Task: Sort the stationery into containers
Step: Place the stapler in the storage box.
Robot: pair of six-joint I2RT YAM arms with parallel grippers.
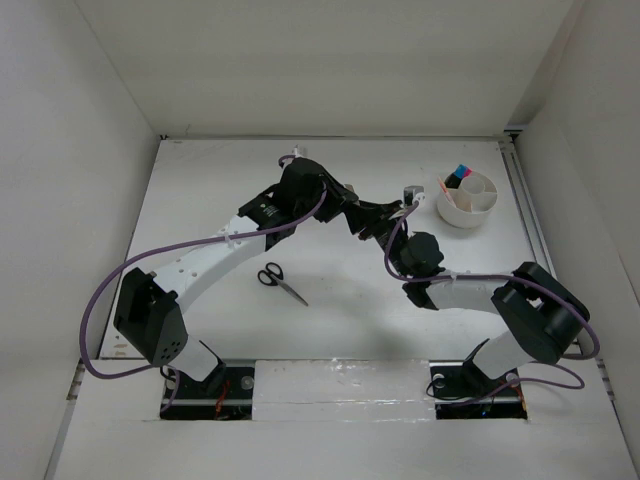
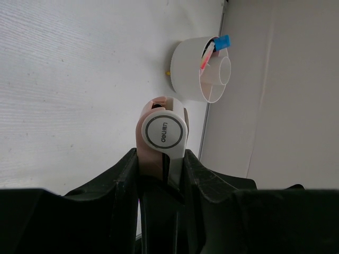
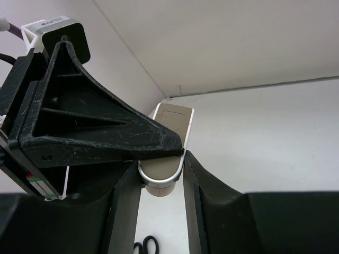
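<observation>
A pinkish and white mini stapler with a round label is held in the air between both arms, left of the containers; it also shows in the top view (image 1: 412, 192). My left gripper (image 2: 161, 159) is shut on it. My right gripper (image 3: 161, 169) closes on the same stapler (image 3: 172, 124) from the other side, with the left finger crossing in front. The shallow white bowl (image 1: 462, 214) holds the small white cup (image 1: 478, 188) and markers with a blue cap (image 1: 462, 171) and a pink cap (image 1: 452, 183). Black-handled scissors (image 1: 280, 281) lie on the table.
The bowl (image 2: 185, 66) stands close to the right wall and its rail (image 1: 525, 215). White walls enclose the table on three sides. The scissors' handles show under my right gripper (image 3: 145, 246). Both arms meet over the table's middle right.
</observation>
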